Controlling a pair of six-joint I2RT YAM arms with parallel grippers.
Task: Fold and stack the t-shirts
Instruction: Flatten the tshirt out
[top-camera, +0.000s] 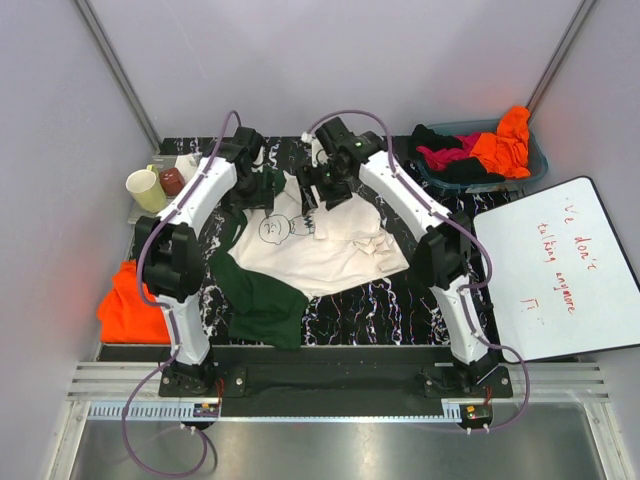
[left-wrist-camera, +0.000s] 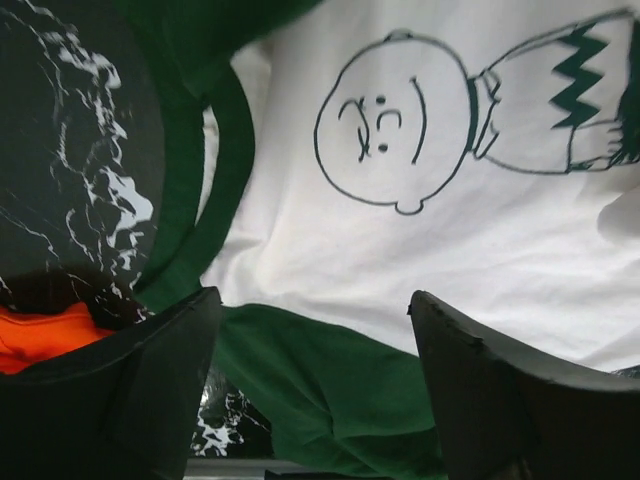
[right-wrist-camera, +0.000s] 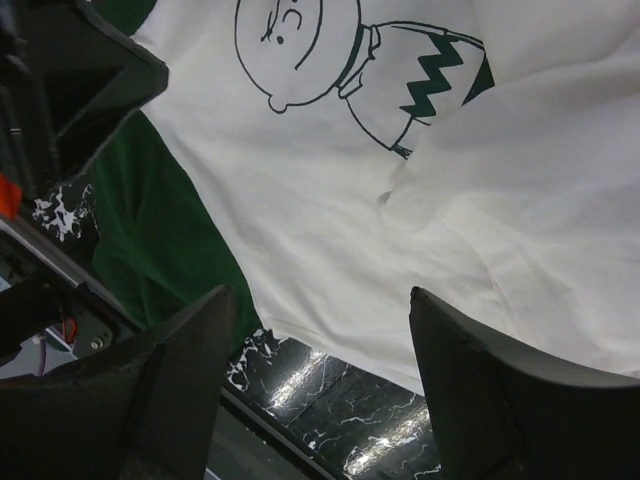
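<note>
The cream t-shirt (top-camera: 320, 245) with dark green sleeves and a cartoon print lies rumpled on the black marbled table (top-camera: 400, 310). One green sleeve (top-camera: 262, 300) hangs toward the near edge. My left gripper (top-camera: 258, 188) is open above the shirt's far left part. In the left wrist view (left-wrist-camera: 315, 300) a green sleeve (left-wrist-camera: 330, 380) lies below the jaws and the cartoon head (left-wrist-camera: 395, 120) beyond them. My right gripper (top-camera: 318, 192) is open and empty just right of it. In the right wrist view (right-wrist-camera: 320, 295) it hovers over the cream cloth (right-wrist-camera: 400, 230) and its hem.
A folded orange t-shirt (top-camera: 130, 305) lies at the table's left edge, also in the left wrist view (left-wrist-camera: 40, 335). A bin (top-camera: 535, 160) at the back right holds orange, magenta and black shirts. A white board (top-camera: 560, 270) with red writing lies right. Mugs (top-camera: 150, 188) stand back left.
</note>
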